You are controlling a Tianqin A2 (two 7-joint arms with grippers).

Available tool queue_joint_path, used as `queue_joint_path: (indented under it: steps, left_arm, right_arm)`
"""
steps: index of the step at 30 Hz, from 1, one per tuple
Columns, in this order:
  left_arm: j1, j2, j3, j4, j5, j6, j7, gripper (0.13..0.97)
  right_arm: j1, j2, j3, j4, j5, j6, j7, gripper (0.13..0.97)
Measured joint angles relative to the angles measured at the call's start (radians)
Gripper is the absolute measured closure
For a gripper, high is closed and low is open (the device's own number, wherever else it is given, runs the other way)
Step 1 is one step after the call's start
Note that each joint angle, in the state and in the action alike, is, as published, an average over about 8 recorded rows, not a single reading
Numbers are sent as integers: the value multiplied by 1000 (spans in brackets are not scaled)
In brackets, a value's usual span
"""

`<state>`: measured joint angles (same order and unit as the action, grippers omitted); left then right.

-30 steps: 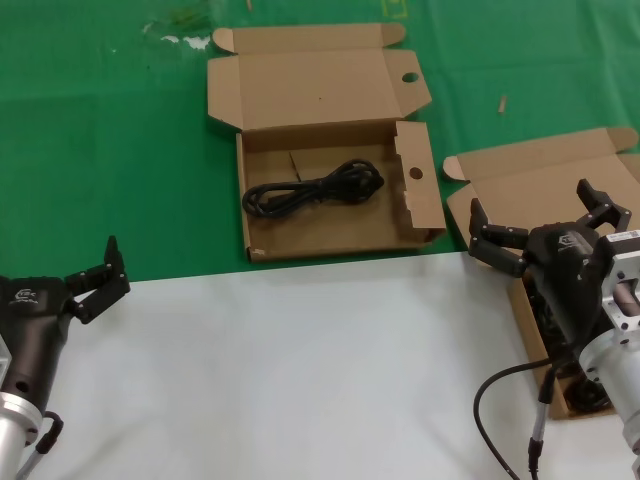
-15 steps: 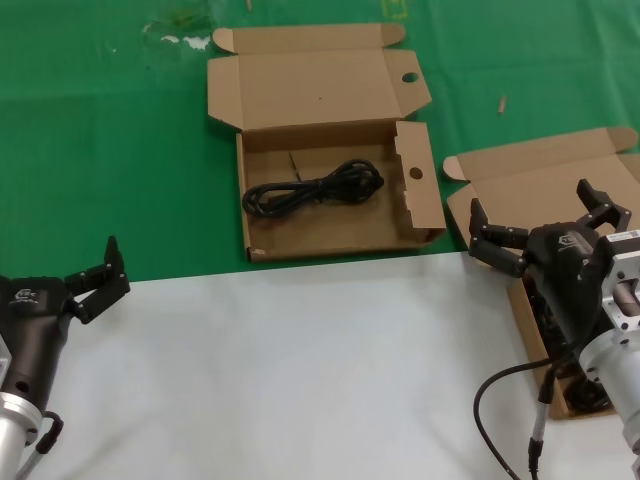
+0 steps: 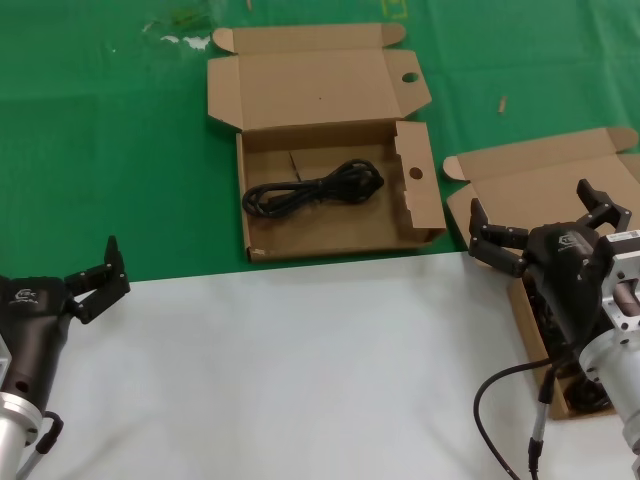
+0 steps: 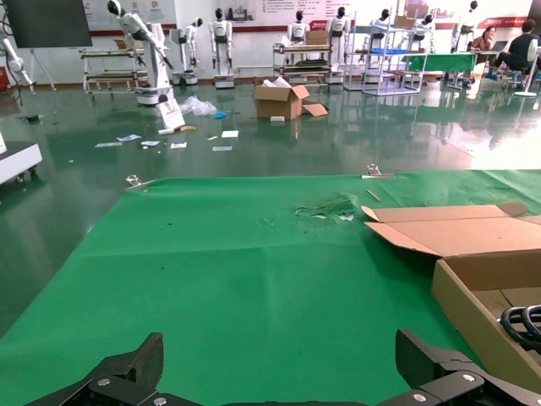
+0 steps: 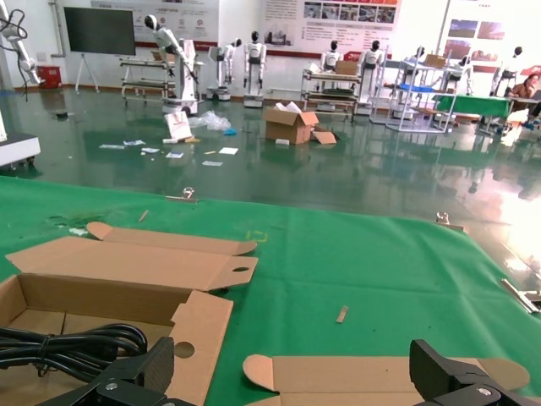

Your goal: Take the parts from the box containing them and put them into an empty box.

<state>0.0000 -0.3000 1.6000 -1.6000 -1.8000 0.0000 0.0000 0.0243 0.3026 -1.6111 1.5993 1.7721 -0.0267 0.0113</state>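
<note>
The box with round holes lies open at the middle of the green mat, with one coiled black cable inside. The plain-lidded box lies open at the right; dark cables show partly under my right arm. My right gripper is open and empty above that box's open lid. The right wrist view shows the gripper, the plain lid, the holed flap and the cable. My left gripper is open and empty at the white table's left edge.
White tabletop fills the front; the green mat lies behind it. In the left wrist view my left gripper faces bare green mat, with the holed box off to one side. A small scrap lies on the mat.
</note>
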Motion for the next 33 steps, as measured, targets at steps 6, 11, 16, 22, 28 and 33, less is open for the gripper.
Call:
queue_joint_path:
  steps: [6,11,16,22,28,33]
  left_arm:
    - [0,0,0,0,0,0,0,132]
    - [0,0,0,0,0,0,0,132]
    - [0,0,0,0,0,0,0,132]
    - [0,0,0,0,0,0,0,132]
    - [0,0,0,0,0,0,0,132]
    - [0,0,0,0,0,0,0,132]
  right_arm:
    - [0,0,0,0,0,0,0,129]
    - [0,0,0,0,0,0,0,129]
    - [0,0,0,0,0,0,0,129]
    - [0,0,0,0,0,0,0,129]
    - [0,0,0,0,0,0,0,129]
    - [0,0,0,0,0,0,0,129]
